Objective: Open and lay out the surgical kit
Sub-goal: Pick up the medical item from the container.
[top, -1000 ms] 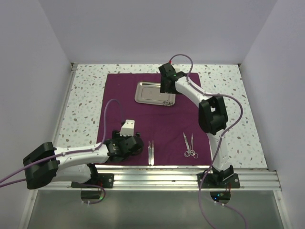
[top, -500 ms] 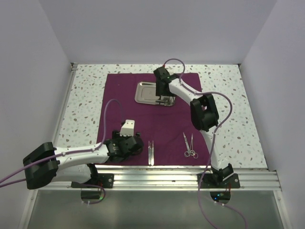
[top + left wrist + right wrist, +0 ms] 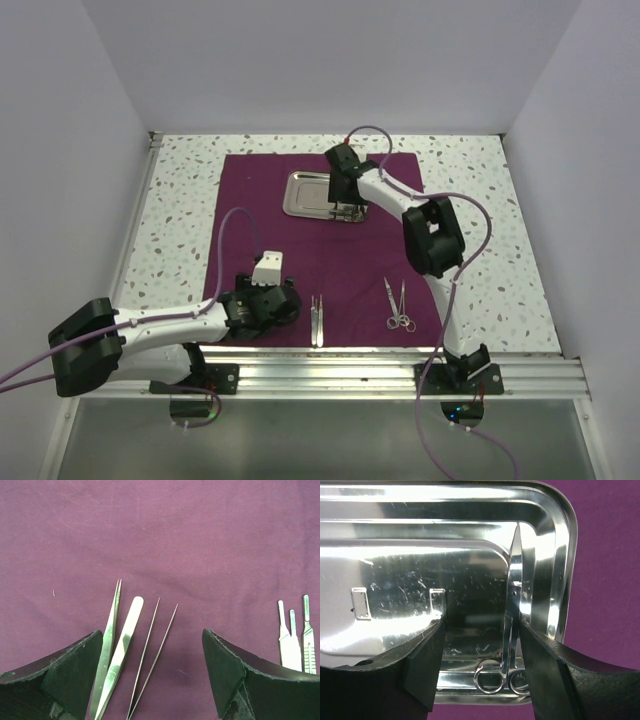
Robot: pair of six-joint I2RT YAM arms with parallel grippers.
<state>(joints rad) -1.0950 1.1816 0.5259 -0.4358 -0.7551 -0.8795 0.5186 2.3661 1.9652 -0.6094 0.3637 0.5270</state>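
The maroon cloth (image 3: 250, 215) lies spread flat, with the steel tray (image 3: 305, 195) on its far part. My right gripper (image 3: 347, 208) hangs low over the tray's right end. In the right wrist view it (image 3: 482, 665) is open inside the tray (image 3: 420, 570), with ring-handled scissors (image 3: 512, 615) lying between the fingers, close against the right finger (image 3: 547, 665). My left gripper (image 3: 285, 308) is open just above the cloth. Two tweezers (image 3: 117, 650) lie between its fingers (image 3: 75, 675), nearer the left one.
Two ring-handled instruments (image 3: 398, 305) lie on the cloth's near right, and slim steel tips (image 3: 295, 640) show at the cloth's front middle in the left wrist view. The tweezers (image 3: 317, 320) sit near the cloth's front edge. Speckled tabletop (image 3: 175, 220) surrounds the cloth; walls enclose three sides.
My right arm swung slightly left and down onto the tray's right end, and its jaws narrowed somewhat. The left arm stayed still.
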